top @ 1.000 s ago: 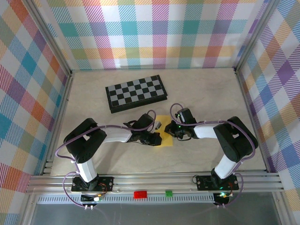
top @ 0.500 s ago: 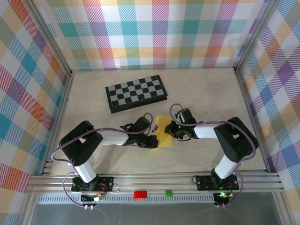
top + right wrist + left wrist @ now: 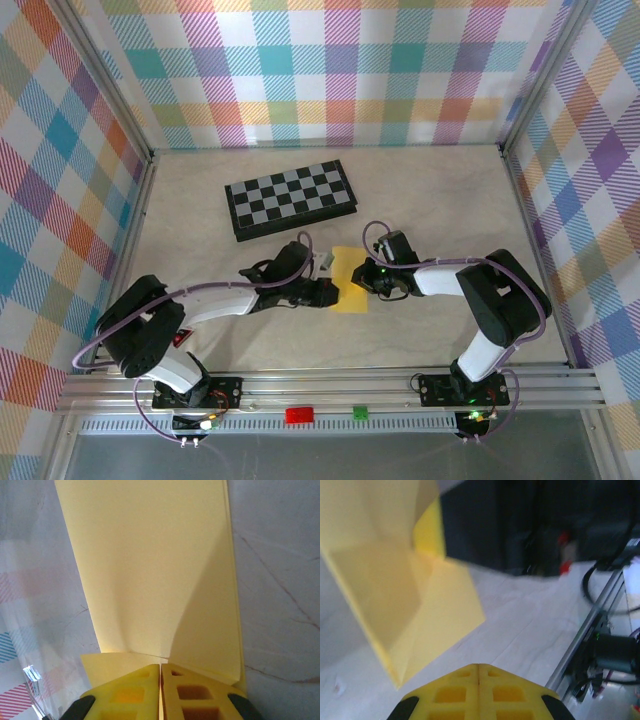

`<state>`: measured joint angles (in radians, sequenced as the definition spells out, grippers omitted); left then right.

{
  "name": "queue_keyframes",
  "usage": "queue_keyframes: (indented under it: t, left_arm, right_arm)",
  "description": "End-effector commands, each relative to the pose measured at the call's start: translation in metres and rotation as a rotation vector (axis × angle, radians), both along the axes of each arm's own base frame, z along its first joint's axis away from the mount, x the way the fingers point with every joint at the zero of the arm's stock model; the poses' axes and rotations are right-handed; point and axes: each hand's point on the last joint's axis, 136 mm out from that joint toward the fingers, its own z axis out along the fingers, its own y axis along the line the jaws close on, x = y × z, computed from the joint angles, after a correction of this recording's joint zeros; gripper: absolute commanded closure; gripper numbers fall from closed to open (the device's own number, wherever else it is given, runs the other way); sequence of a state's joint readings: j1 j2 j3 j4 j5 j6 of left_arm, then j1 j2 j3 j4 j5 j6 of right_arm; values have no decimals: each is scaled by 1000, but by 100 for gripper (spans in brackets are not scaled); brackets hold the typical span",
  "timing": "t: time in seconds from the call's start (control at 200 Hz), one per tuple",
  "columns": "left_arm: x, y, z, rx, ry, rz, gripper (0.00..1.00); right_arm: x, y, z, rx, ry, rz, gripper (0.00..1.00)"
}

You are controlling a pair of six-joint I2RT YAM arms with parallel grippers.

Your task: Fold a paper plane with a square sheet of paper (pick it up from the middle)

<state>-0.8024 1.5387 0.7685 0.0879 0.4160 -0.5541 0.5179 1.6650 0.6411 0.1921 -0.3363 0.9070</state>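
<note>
Your square sheet of paper [image 3: 350, 285] lies mid-table, partly folded, with one flap lifted. The chessboard [image 3: 291, 198] sits apart from it, beyond it and a little to the left. Your right gripper [image 3: 365, 282] is at the sheet's right edge, fingers [image 3: 192, 692] slightly open around the paper's rim. Your left gripper [image 3: 332, 293] is at the left edge, fingers [image 3: 447, 695] closed on nothing, with the paper just ahead. Beyond the sheet, a dark blurred bulk [image 3: 520, 525] blocks the left wrist view.

The top camera looks down on the table [image 3: 450, 200] from behind — both wrist cameras sit close, sharing the square sheet of paper [image 3: 349, 292].
</note>
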Motion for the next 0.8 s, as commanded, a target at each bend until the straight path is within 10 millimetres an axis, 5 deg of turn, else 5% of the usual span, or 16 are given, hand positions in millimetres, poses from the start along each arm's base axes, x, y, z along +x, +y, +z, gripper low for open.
queue_keyframes:
  t: [0.0, 0.46, 0.655, 0.795]
  left_arm:
    - [16, -8, -8, 42, 7, 24, 98]
    - [21, -4, -70, 161, 77, 33, 99]
    - [-2, 21, -101, 224, 145, 48, 99]
    - [-23, 41, -124, 245, 204, 69, 100]
  right_arm:
    - [-16, -14, -19, -77, 66, -6, 88]
    - [-16, -14, -18, -71, 65, -5, 88]
    - [-11, -11, -9, -71, 43, 10, 88]
    - [3, -1, 16, -36, -45, 42, 87]
